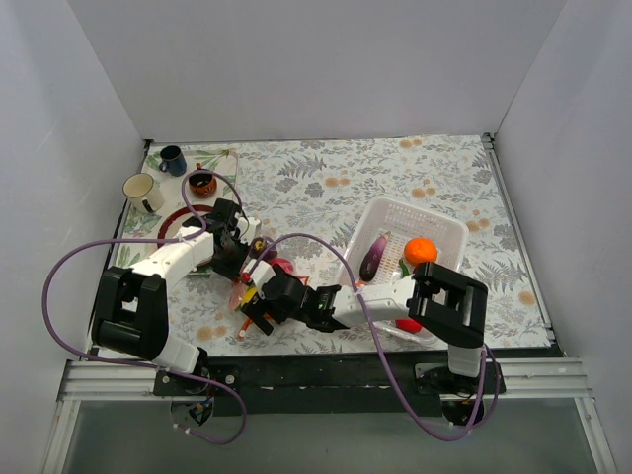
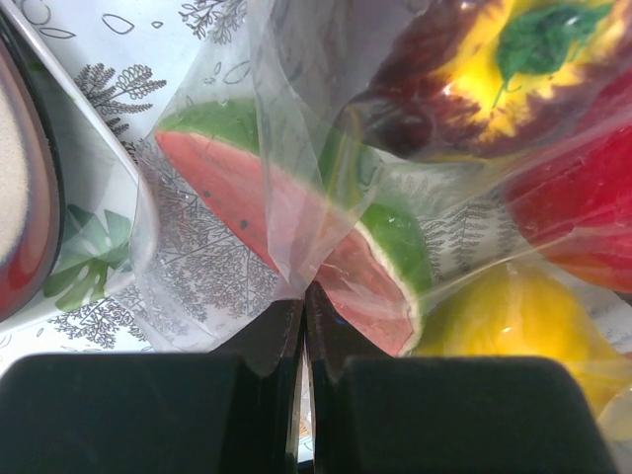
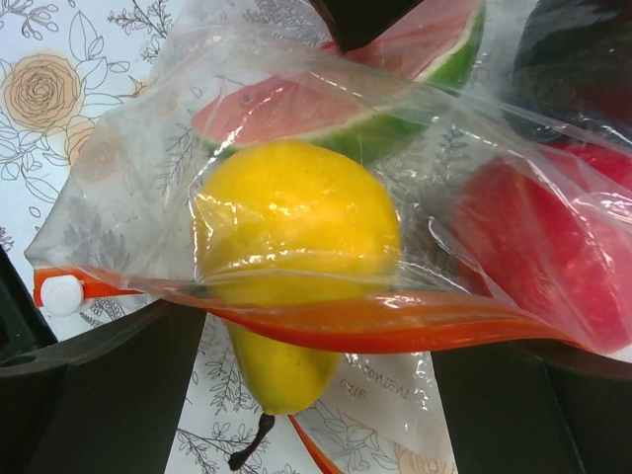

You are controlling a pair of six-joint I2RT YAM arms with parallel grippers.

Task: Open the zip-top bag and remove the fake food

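Observation:
The zip-top bag [image 3: 296, 118] lies on the table between my two grippers, with its orange-red zip strip [image 3: 395, 324] and white slider [image 3: 59, 294] toward my right gripper. Inside are a watermelon slice [image 2: 247, 197], a yellow pear [image 3: 291, 237], a red piece [image 3: 543, 247] and a dark purple-and-yellow piece [image 2: 494, 59]. The pear's narrow end pokes out through the mouth. My left gripper [image 2: 304, 301] is shut on a fold of the bag's plastic. My right gripper [image 3: 316, 395] is open, its fingers [image 3: 99, 395] either side of the pear's end, not touching it. In the top view both grippers [image 1: 240, 265] [image 1: 255, 308] meet at the bag [image 1: 265, 276].
A white mesh basket [image 1: 439, 229] at the right holds a purple eggplant [image 1: 373, 257], an orange ball [image 1: 420, 251], a green piece and a red piece [image 1: 408, 325]. Small mugs [image 1: 141, 190] [image 1: 173, 159] [image 1: 201, 182] and a red plate [image 1: 176, 219] stand at the far left.

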